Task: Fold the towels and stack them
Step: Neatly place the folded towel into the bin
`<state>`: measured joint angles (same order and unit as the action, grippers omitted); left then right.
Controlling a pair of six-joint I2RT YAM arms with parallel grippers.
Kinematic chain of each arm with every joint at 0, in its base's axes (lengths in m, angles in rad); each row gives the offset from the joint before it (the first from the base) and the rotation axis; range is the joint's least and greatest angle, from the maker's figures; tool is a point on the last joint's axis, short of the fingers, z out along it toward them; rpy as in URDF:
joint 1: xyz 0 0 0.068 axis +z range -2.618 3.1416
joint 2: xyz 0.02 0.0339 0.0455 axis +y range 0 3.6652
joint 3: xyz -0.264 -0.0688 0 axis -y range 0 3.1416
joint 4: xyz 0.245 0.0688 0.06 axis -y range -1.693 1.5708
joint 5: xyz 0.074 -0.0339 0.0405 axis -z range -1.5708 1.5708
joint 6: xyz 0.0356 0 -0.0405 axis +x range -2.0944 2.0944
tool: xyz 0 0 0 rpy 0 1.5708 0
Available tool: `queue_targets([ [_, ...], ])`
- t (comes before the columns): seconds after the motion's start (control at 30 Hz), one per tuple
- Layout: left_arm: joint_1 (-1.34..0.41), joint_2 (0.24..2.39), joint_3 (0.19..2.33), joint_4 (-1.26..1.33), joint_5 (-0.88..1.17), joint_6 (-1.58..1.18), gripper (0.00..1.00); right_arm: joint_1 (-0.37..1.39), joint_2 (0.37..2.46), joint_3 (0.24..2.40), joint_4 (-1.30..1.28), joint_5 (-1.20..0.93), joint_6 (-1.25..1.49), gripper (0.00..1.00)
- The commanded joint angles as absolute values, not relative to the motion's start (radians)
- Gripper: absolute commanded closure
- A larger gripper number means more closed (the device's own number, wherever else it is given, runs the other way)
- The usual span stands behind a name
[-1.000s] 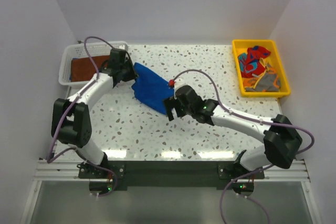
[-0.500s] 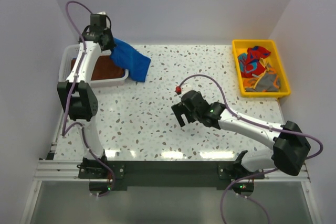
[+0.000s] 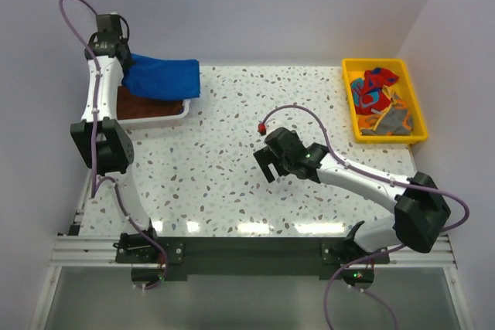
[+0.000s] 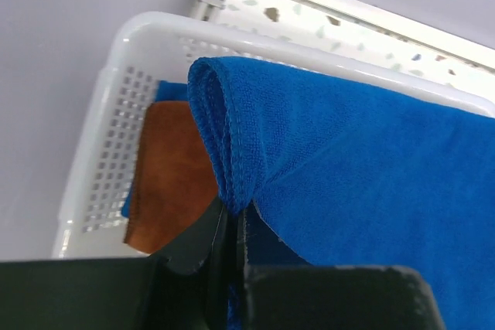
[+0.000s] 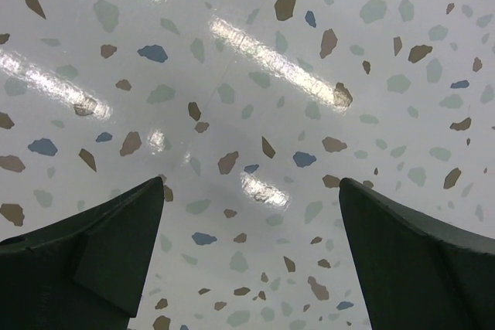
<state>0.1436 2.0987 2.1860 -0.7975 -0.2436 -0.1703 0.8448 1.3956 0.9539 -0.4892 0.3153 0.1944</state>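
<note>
- counter (image 3: pixel 224 191): speckled white surface. the near edge and the whole middle are bare, with wide room on all sides of the right arm.
- right gripper (image 5: pixel 251 183): just right of the counter's centre, hanging over bare surface. its fingers (image 5: pixel 108 237) are spread wide, with nothing between them and nothing near.
- white basket (image 3: pixel 182 113): far-left corner, perforated walls. a brown towel (image 3: pixel 147 106) lies flat inside.
- left gripper (image 4: pixel 232 218): raised above the basket at the far-left corner, pinched tight on one hemmed edge of the blue towel (image 3: pixel 164 76).
- blue towel: held above the basket and spread out towards the right. its free end overhangs the basket's right rim, and a rolled fold sits at the clamped end.
- yellow bin (image 3: pixel 353 117): far-right corner, well apart from both arms. it holds mixed cloths (image 3: pixel 377 92).
</note>
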Motion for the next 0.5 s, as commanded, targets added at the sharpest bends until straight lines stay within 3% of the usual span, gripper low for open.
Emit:
queue_targets([
  [0.0, 0.178, 2.098, 2.221, -0.796, -0.293, -0.124, 1.00, 0.842, 1.407, 0.999, -0.515, 0.345, 0.189, 0.01],
  [0.27, 0.209, 2.105, 2.132, -0.727, -0.304, -0.107, 0.99, 0.842, 1.419, 1.003, -0.531, 0.354, 0.189, 0.01],
  [0.47, 0.227, 2.169, 2.065, -0.706, -0.402, -0.138, 0.85, 0.841, 1.430, 1.005, -0.534, 0.353, 0.189, 0.01],
])
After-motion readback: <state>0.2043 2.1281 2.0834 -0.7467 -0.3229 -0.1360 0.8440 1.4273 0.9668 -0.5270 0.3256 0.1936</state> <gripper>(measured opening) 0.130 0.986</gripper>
